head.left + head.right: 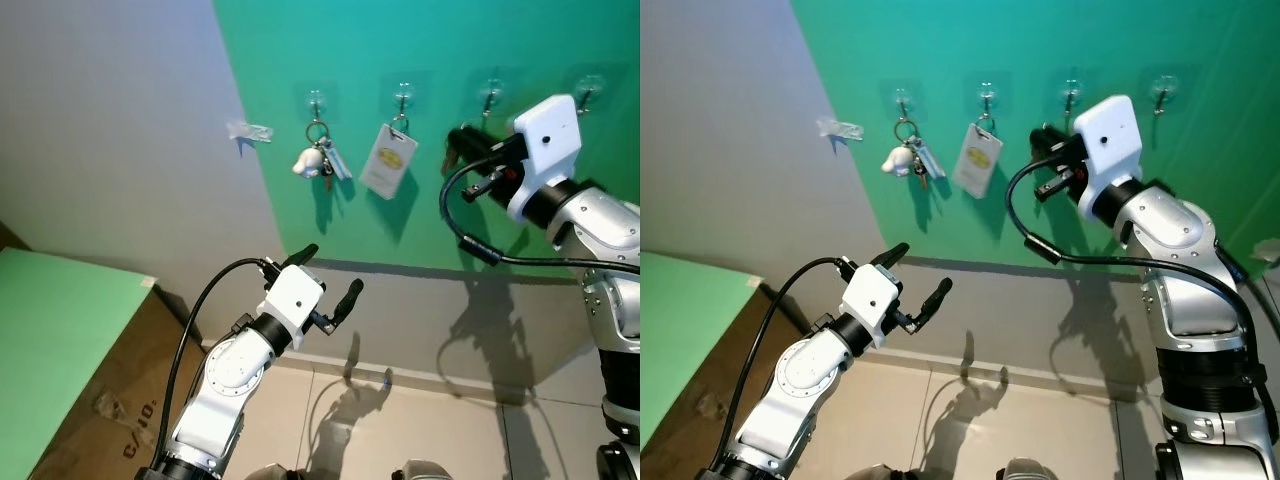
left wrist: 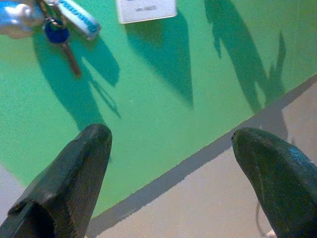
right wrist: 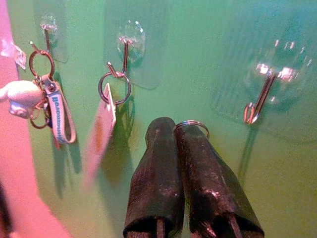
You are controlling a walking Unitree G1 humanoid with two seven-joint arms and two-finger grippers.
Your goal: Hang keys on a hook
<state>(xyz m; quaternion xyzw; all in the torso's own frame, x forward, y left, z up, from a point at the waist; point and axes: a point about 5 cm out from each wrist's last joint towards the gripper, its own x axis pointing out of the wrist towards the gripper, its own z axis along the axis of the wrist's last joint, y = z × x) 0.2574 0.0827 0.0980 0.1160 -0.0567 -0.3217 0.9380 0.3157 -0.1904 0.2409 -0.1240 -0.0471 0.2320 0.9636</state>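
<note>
- Where the grey wall meets the green wall, a small clear clip sits at far left, apart from the row of hooks.
- The left hand hangs low, well below the hooks, fingers spread wide and empty; it plays no part yet.
- First hook already carries a key bunch with a white charm and blue tag; the second hook holds a card on a ring.
- The right hand is raised near the wall, fingers clenched on a key ring that peeps just past the tips; any keys below it are hidden.
- The third hook is bare and lies beside the ring, not yet touching it; a fourth hook is also free.
- Risks, as I judge them: little of the ring shows beyond the tips, so it may slide past the hook's upturned end; pushing hard could peel the stick-on pad; letting go early would drop the keys to the floor.
</note>
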